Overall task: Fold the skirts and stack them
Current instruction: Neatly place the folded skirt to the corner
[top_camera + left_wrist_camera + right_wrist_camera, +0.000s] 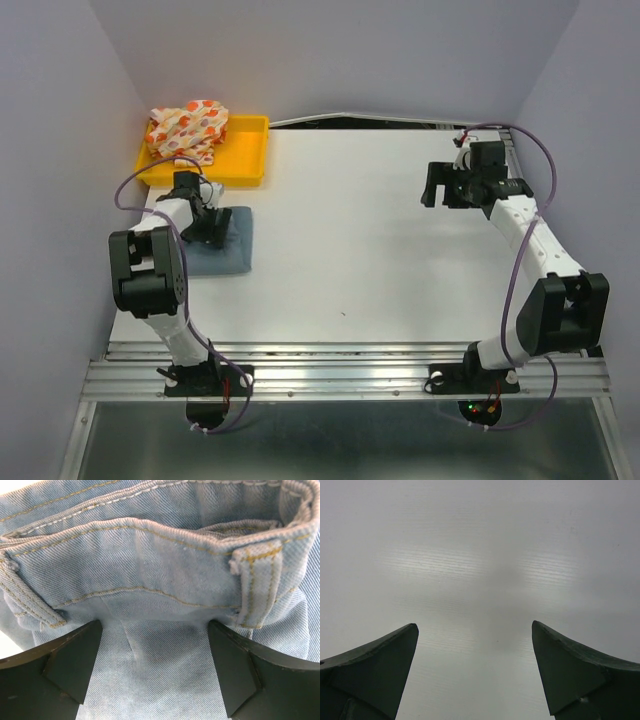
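Note:
A light-blue denim skirt (225, 250) lies folded on the table's left side, just in front of the tray. My left gripper (208, 222) is low over its middle, jaws open, with the denim waistband and belt loop (257, 582) filling the left wrist view; nothing is pinched between the fingers (75, 660). The white skirt with orange and red spots (188, 128) lies bunched in the yellow tray (245, 150) at the back left. My right gripper (447, 185) stands open over bare table at the back right, nothing between its fingertips (560, 665).
The table's white surface (360, 250) stretches between the two arms. Purple cables loop off both arms. Grey walls close in the left, back and right sides.

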{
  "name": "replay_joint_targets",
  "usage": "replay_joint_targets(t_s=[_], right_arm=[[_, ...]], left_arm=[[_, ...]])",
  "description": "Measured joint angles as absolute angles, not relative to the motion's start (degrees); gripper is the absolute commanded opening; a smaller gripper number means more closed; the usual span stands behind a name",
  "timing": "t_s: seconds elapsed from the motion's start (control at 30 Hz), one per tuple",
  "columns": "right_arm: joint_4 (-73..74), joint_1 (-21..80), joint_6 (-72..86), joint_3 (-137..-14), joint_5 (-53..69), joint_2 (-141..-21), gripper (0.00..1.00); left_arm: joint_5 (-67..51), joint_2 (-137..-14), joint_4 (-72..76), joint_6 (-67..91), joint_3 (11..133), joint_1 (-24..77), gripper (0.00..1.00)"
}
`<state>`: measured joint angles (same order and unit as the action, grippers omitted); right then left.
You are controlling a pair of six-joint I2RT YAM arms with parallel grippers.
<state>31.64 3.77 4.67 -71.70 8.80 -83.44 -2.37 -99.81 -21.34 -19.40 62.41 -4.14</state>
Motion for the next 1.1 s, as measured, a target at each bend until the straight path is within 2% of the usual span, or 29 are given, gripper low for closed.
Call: replay_joint_targets(t_s=[0.2,0.47,0.73,0.83,1.1], right_arm=[[31.92,3.77,4.64,-71.85,9.45,-85.01,1.00],[32.16,3.77,4.23,-71.96,10.26,-85.23,1.00],[33.12,3.77,3.20,-73.54,12.43,-85.69,1.00],[33.82,3.77,3.01,-75.40,14.13,-86.37,1.00],[34.41,3.77,2.98,-75.70,15.97,-86.59,1.00]], left_arm=[[-2.55,-104.25,-24.14,-27.11,68.47,-9.61,0.99],[-2.11,-108.27,-27.22,-34.00,74.30,-9.74,0.99],[-0.05,-106.10,-27.90,-37.87,74.78,-8.40,0.98],[1.39,-100.99,-30.37,-37.36,76.05,-4.51,0.98],[-2.61,-88.03,-28.47,-27.66,88.97,16.82,0.99]])
